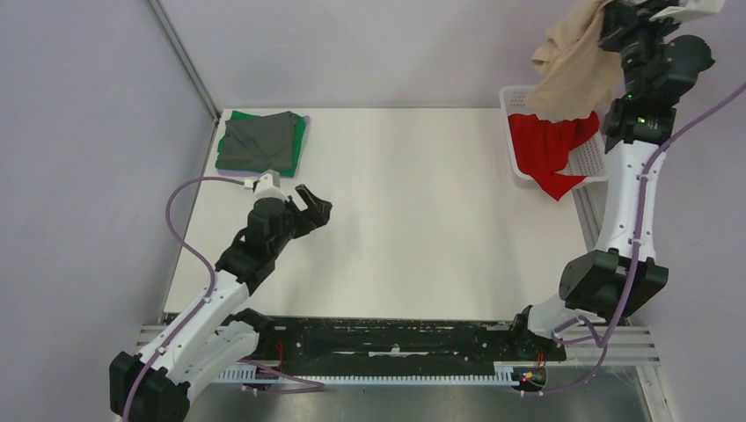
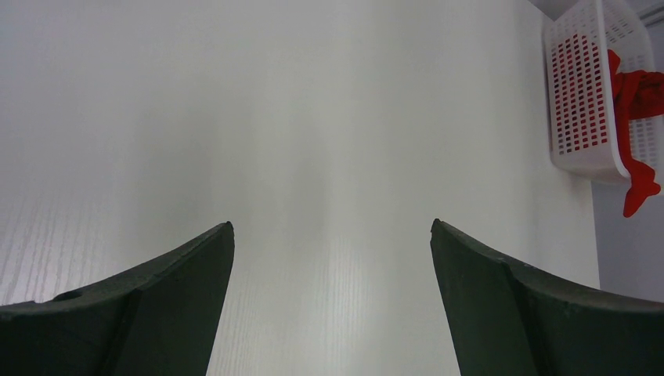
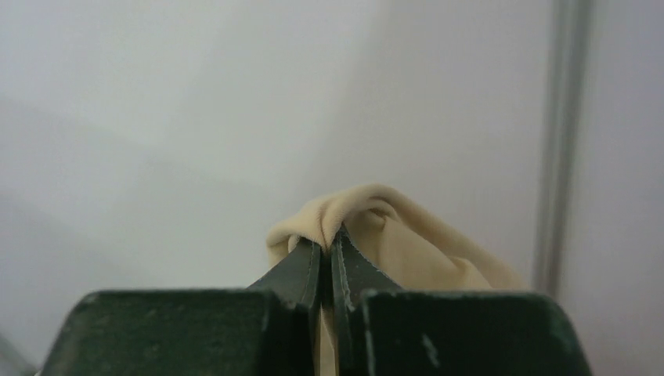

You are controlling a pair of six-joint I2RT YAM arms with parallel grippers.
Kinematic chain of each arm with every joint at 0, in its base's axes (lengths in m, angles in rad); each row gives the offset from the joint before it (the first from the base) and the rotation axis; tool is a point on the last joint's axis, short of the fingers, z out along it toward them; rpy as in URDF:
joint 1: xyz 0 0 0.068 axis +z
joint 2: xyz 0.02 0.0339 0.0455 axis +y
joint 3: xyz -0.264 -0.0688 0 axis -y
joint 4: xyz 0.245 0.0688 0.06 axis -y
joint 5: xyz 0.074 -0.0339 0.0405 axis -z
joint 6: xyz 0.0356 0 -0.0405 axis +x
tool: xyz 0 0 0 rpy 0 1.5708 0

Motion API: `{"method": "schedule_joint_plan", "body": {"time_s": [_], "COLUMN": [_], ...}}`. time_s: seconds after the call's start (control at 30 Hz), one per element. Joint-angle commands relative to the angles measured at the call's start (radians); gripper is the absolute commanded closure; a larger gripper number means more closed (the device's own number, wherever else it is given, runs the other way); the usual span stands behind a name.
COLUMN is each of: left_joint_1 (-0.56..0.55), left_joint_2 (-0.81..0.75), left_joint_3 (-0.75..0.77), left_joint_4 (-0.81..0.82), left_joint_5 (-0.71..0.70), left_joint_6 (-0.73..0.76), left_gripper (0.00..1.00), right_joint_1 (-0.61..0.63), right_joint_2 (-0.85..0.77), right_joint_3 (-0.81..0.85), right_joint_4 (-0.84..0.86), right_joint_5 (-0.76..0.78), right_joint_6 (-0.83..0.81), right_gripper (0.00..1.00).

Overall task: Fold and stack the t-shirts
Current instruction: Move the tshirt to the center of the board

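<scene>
One white basket (image 1: 513, 95) with one red t-shirt (image 1: 545, 145) in it, and one beige t-shirt (image 1: 576, 61) held above it.
The red t-shirt lies in the basket and hangs over its near rim. The right gripper (image 3: 329, 243) is high above the basket, its fingers pressed together on a fold of the beige t-shirt. Far left of the basket, across the table (image 1: 422, 220), there is one pile of three: a dark grey t-shirt (image 1: 259, 141) on a green t-shirt (image 1: 302, 132) on a light purple one. The left gripper (image 2: 331, 227) is between pile and basket, nearer the pile, fingers wide apart, holding nothing. Five shirts in all.
</scene>
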Motion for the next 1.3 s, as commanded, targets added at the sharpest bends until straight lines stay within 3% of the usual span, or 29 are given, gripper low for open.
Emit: {"method": "schedule_joint_plan", "body": {"time_s": [0.0, 0.2, 0.43, 0.7, 0.77, 0.9, 1.03, 1.17, 1.27], "left_joint_1": [-0.001, -0.001, -0.002, -0.001, -0.001, -0.001, -0.001, -0.001, 0.002], "left_joint_2": [-0.056, -0.144, -0.227, -0.277, -0.263, -0.206, -0.132, -0.020, 0.111], "left_joint_3": [0.010, 0.003, 0.011, -0.008, -0.011, -0.016, -0.032, -0.038, 0.004], "left_joint_4": [-0.017, -0.145, -0.291, -0.336, -0.334, -0.322, -0.261, -0.127, -0.066], "left_joint_5": [-0.018, -0.096, -0.135, -0.150, -0.143, -0.109, -0.078, -0.049, -0.030], "left_joint_6": [0.025, -0.032, -0.079, -0.106, -0.106, -0.104, -0.103, -0.092, -0.087], "left_gripper": [0.00, 0.00, 0.00, 0.00, 0.00, 0.00, 0.00, 0.00, 0.00], "right_joint_1": [0.161, 0.471, 0.677, 0.719, 0.718, 0.719, 0.719, 0.716, 0.717], "right_joint_2": [-0.038, -0.081, -0.131, -0.167, -0.134, -0.096, -0.266, -0.555, -0.732], "right_joint_3": [0.057, -0.160, -0.361, -0.683, -0.717, -0.736, -0.915, -1.260, -1.409], "right_joint_4": [0.018, -0.063, -0.087, -0.159, -0.229, -0.354, -0.209, 0.053, 0.114], "right_joint_5": [-0.269, -0.316, -0.364, -0.312, -0.199, 0.116, 0.319, 0.450, 0.416], "right_joint_6": [0.095, -0.049, -0.086, -0.108, -0.153, -0.211, -0.173, -0.089, -0.066], "right_gripper": [1.00, 1.00, 1.00, 0.99, 0.86, 0.29, 0.02, 0.02, 0.02]}}
